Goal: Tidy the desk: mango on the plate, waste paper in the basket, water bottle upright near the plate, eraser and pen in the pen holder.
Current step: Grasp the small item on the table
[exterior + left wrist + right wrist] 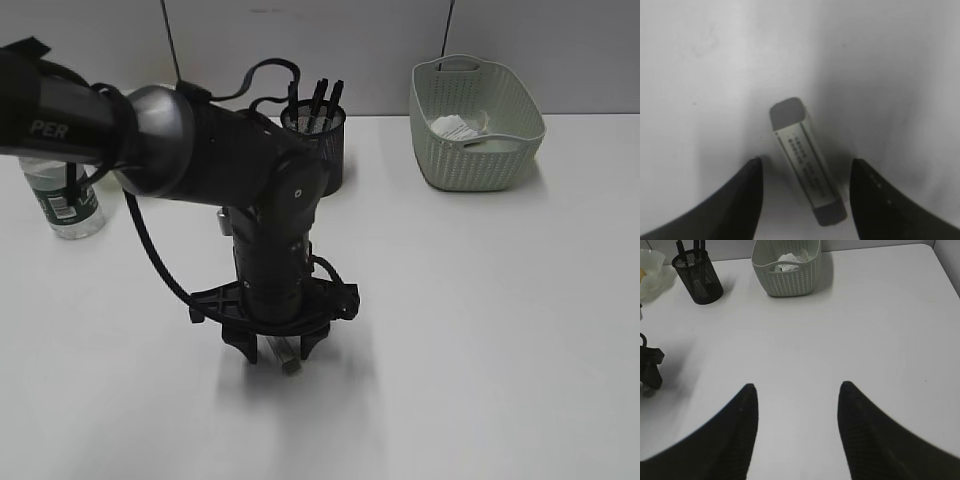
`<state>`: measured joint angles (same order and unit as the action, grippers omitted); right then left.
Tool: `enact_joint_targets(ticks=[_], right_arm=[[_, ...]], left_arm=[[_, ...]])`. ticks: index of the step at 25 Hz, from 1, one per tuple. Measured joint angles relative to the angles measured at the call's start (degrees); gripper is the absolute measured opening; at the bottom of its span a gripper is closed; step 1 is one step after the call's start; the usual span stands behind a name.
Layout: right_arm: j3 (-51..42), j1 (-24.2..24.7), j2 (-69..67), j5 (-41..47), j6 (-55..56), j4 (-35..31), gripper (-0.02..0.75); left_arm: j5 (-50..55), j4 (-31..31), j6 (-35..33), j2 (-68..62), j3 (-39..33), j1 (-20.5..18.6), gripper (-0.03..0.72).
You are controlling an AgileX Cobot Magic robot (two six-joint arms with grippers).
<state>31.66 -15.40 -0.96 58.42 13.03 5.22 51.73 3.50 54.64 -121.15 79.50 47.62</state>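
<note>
The eraser (807,170) lies flat on the desk (700,75), directly beneath the left gripper (805,200), whose two dark fingers stand apart on either side of it without touching. It looks like a small, light block in a printed paper sleeve with bare grey ends: probably firm enough to pinch, slightly rubbery, unlikely to break. It lies at a slant to the fingers, so I judge the best hold is across its narrow width at the sleeved middle; a pinch near one end could make it swivel or pop out.

The right gripper (797,435) hovers over bare tabletop, fingers apart and holding nothing.

The left wrist view best shows the eraser's angle and the gap on each side; in the exterior view it is a small slanted stub (289,362) under the arm. Farther back, the exterior view alone shows the water bottle (68,205) standing upright at the left edge. The pen holder (315,140), with dark pens standing in it, sits behind the left arm. The basket (786,267), with the waste paper (788,261) inside, is clearest from the right wrist view, which also catches the plate (652,270) at far left with a yellow bit at the frame edge, possibly the mango.
</note>
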Motion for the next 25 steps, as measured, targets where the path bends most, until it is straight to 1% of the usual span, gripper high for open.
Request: enact_joint_targets(ticks=[2,5,9,13,15,19,25], right_arm=[[0.0,0.0,0.0,0.0,0.0,0.1,0.416],[0.0,0.0,0.0,0.0,0.0,0.1,0.417],[0.0,0.0,0.0,0.0,0.0,0.1,0.417],[0.0,0.0,0.0,0.0,0.0,0.1,0.417],[0.0,0.0,0.0,0.0,0.0,0.1,0.416],[0.0,0.0,0.0,0.0,0.0,0.1,0.416],[0.0,0.0,0.0,0.0,0.0,0.12,0.416]], left_arm=[[-0.63,0.1,0.0,0.0,0.0,0.0,0.426],[-1.43,0.21,0.0,0.0,0.0,0.0,0.4],[-2.01,0.21,0.0,0.0,0.0,0.0,0.326],[-2.07,0.25,0.0,0.0,0.0,0.0,0.235],[-2.07,0.25,0.0,0.0,0.0,0.0,0.204],[-2.12,0.25,0.0,0.0,0.0,0.0,0.172],[-2.12,0.25,-0.06,0.0,0.0,0.0,0.16]])
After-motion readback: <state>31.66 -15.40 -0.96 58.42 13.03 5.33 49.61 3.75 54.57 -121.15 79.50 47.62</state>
